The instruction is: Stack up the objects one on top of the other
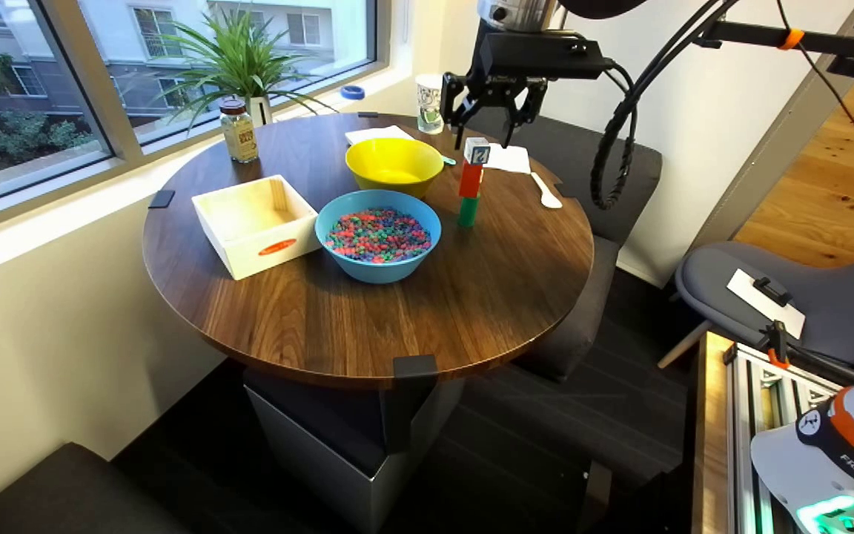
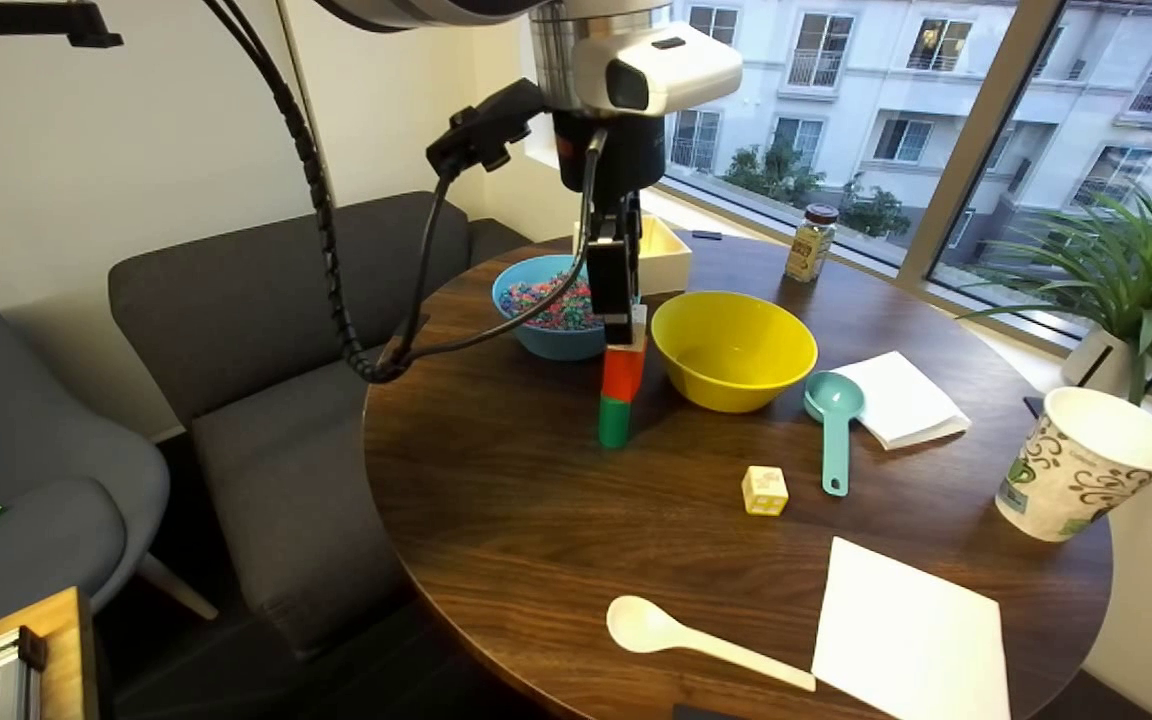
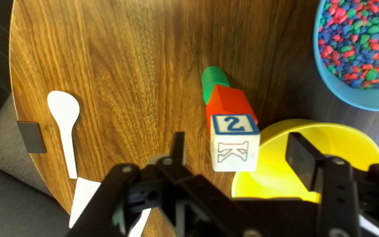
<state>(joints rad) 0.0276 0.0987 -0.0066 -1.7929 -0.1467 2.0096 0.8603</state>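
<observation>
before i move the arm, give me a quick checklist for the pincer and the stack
1. Pincer off the letter block: ok, open, a gap on each side in the wrist view.
2. Letter block on red block: ok.
3. Red block on green cylinder: ok.
4. Stack steady if nudged: cannot tell.
5. Yellow bowl apart from stack: ok, though near.
6. Yellow cube stacked: not ok if wanted; it's on the table.

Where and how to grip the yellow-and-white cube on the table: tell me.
Come from above, most likely, and pinch two opposite upright sides of the yellow-and-white cube. It sits flat on the table with its top uncovered. The pair not facing the teal scoop looks safer, since its handle lies nearby.
</observation>
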